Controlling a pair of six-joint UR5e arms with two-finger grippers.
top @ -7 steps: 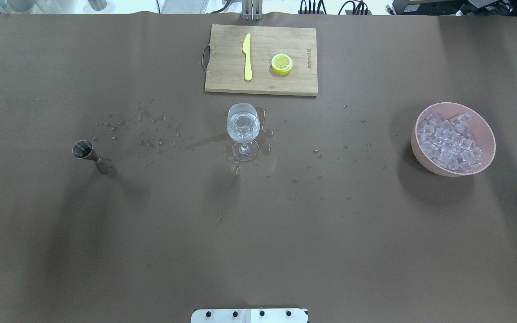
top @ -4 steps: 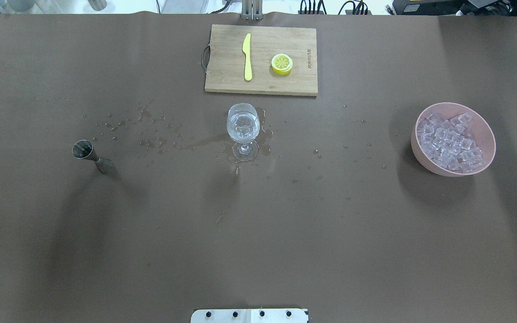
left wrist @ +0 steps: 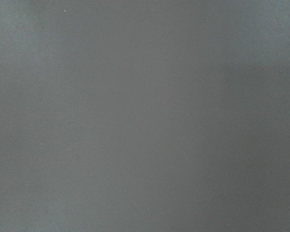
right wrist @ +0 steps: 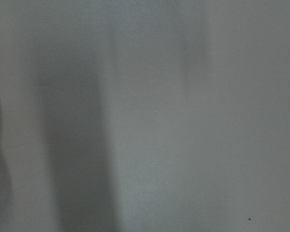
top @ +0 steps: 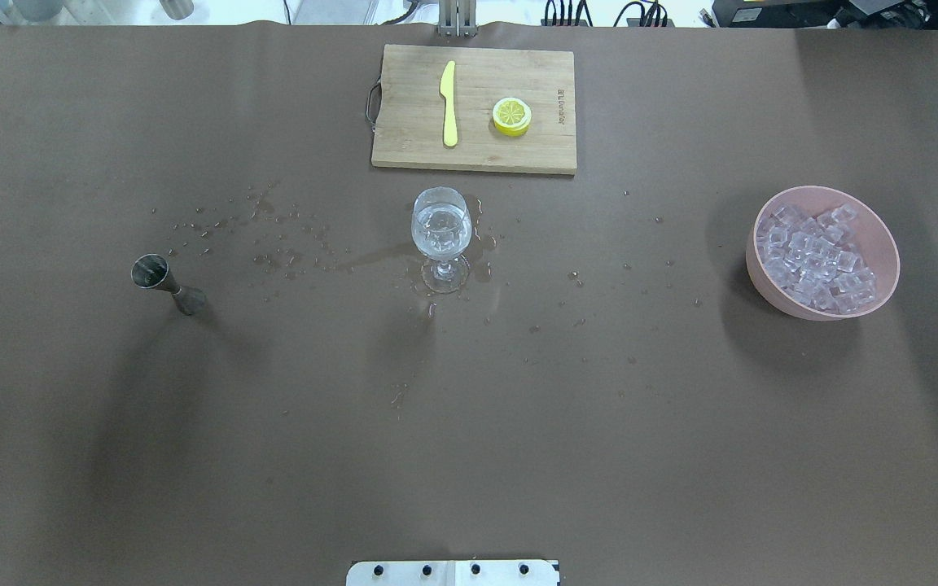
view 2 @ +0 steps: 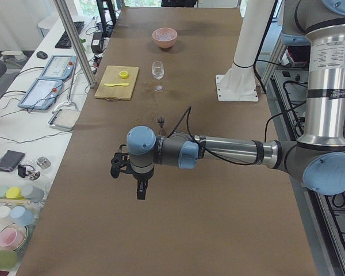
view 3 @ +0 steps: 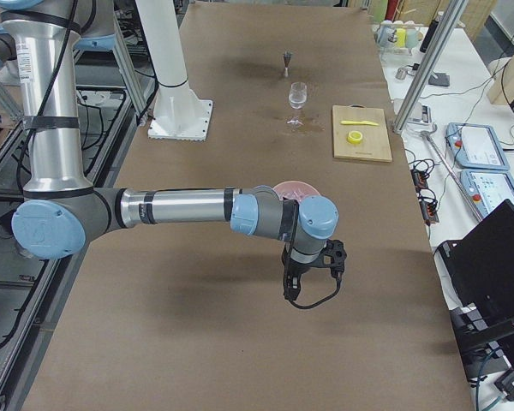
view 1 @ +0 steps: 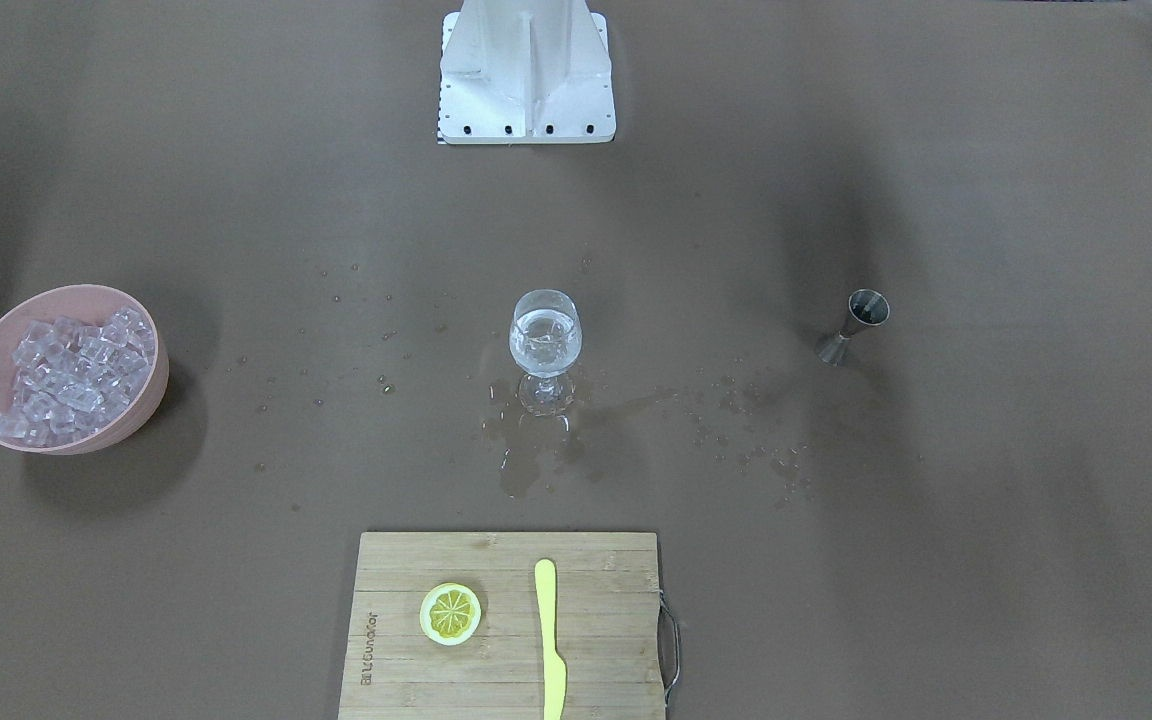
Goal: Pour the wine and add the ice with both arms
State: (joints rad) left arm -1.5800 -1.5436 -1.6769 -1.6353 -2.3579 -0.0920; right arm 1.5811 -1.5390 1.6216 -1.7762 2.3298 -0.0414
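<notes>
Nothing on the desk [top: 599, 456] has shifted since the earlier overhead pictures; every item sits where it did. The left arm [view 2: 230, 152] stretches out over the desk's left end and the right arm [view 3: 180, 207] over the right end, both well apart from the things. The left claw [view 2: 140, 191] and right claw [view 3: 289, 287] hang over bare desk and show only in the side views, so I cannot tell whether either is apart or together.

The wooden cutting board [top: 404, 122] lies at the far edge. A pink bowl [top: 880, 236] stands on the right, and a wine glass [top: 440, 228] stands upright mid-desk, just before the board. A metal jigger [top: 166, 282] stands upright on the left. On the board lie a yellow knife [top: 449, 103] and a lemon slice [top: 511, 115], apart.

The ice [top: 815, 260] fills the bowl. The wine [top: 440, 224] sits in the glass bowl – wet drops [top: 290, 244] spot the desk around the foot and toward the jigger.
</notes>
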